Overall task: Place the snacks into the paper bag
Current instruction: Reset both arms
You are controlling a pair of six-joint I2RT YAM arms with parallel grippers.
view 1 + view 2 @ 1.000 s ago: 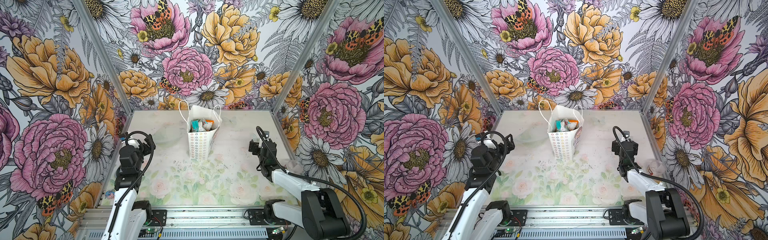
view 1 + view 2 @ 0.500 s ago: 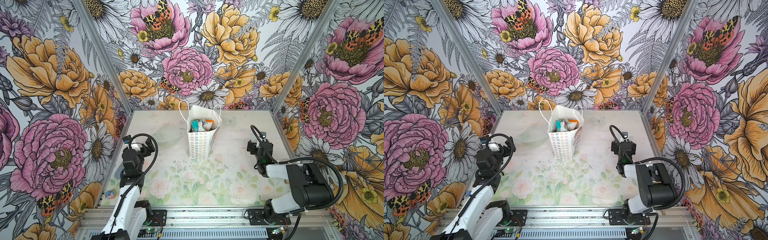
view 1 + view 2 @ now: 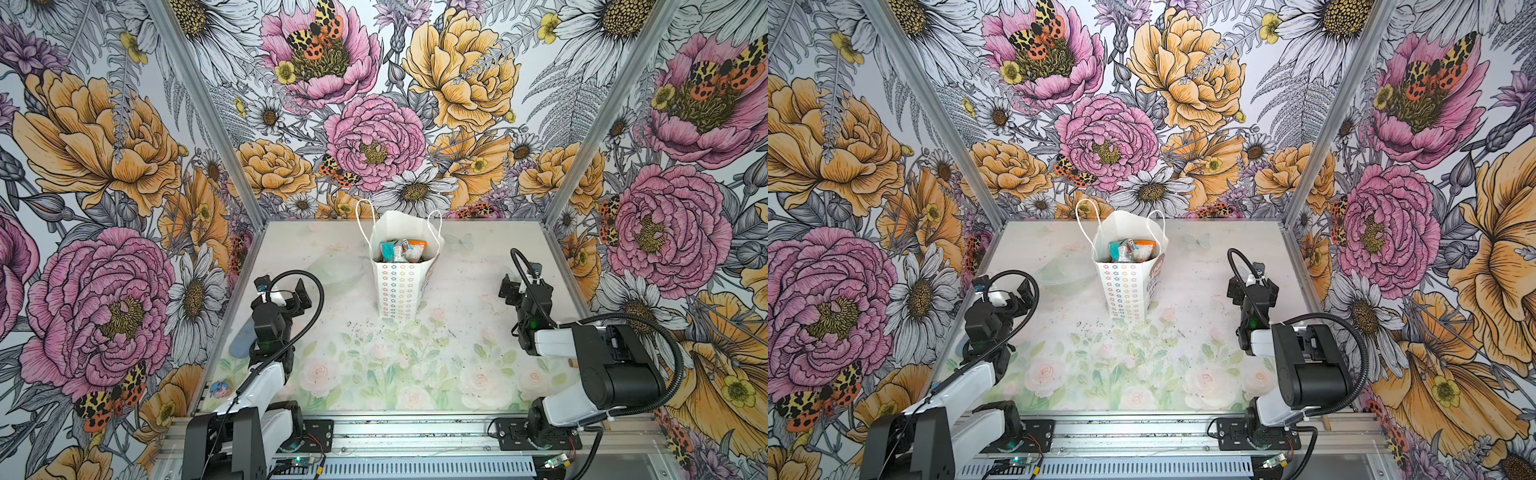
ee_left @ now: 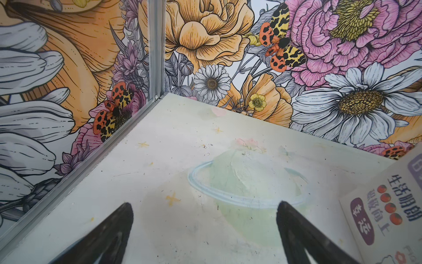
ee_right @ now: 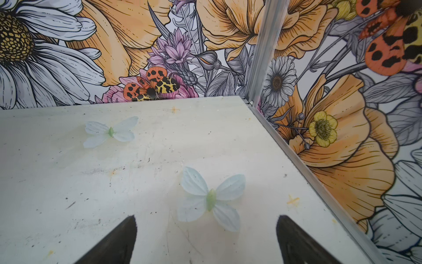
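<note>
The white paper bag stands upright at the middle back of the table in both top views, mouth open. Several snacks, teal, silver and orange-red, stick up inside it. No snack lies loose on the table. My left gripper hovers left of the bag, open and empty; the bag's printed side shows at the edge of the left wrist view. On the bag's right, my right gripper is open and empty over a printed butterfly.
Floral walls close the table on the left, back and right. An aluminium rail with both arm bases runs along the front. A small blue object lies at the front left edge.
Both arms have lowered their grippers a little, the right arm's elbow folding up high. Both grippers stayed open. The bag has not moved.
</note>
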